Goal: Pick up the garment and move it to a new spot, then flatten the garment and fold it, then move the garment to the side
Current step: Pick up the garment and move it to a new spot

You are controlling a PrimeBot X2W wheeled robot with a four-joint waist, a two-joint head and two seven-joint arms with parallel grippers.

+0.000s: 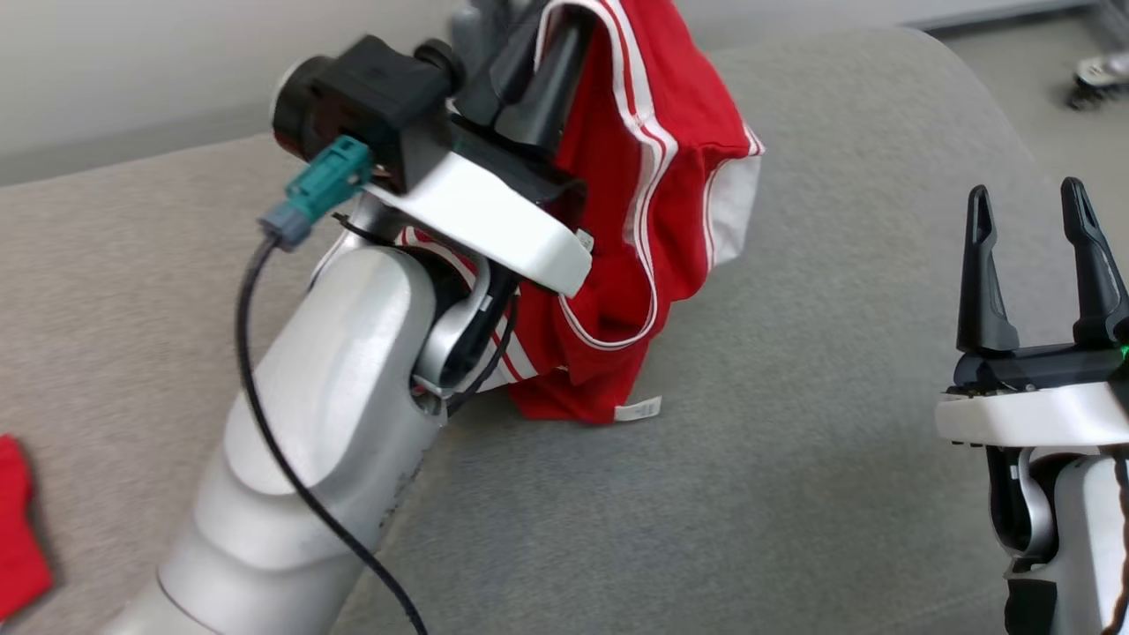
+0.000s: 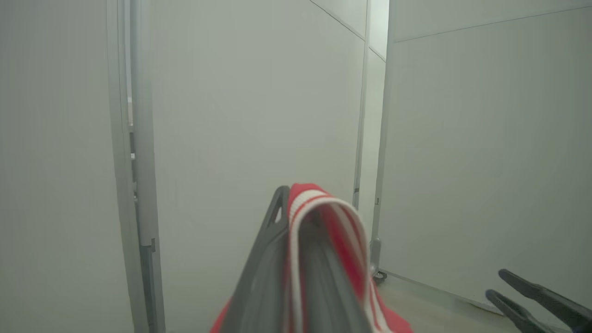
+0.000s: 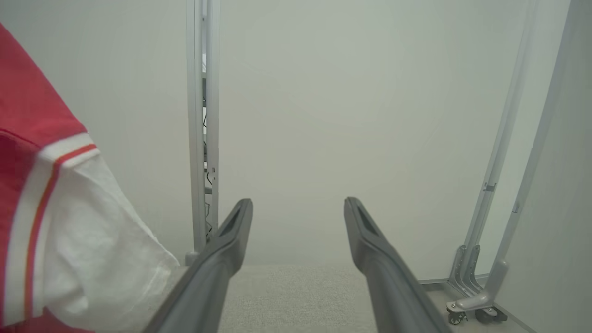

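Observation:
The garment [image 1: 670, 176] is red with white striped trim and a white sleeve end. It hangs from my raised left gripper [image 1: 551, 35], which is shut on its upper edge; the lower folds and a small white label still touch the grey padded surface [image 1: 794, 459]. In the left wrist view the striped trim [image 2: 323, 208] is folded over between the closed fingers [image 2: 277, 217]. My right gripper [image 1: 1028, 198] stands open at the lower right, apart from the cloth and with nothing in it. The right wrist view has its fingers [image 3: 240, 222] spread wide, with the garment [image 3: 32, 115] hanging at the left.
Another red cloth [image 1: 18, 529] lies at the left edge of the surface. Pale partition panels [image 3: 351, 92] on castered frames [image 3: 471, 314] stand beyond the far edge. A wheeled base [image 1: 1098, 75] sits on the floor at the top right.

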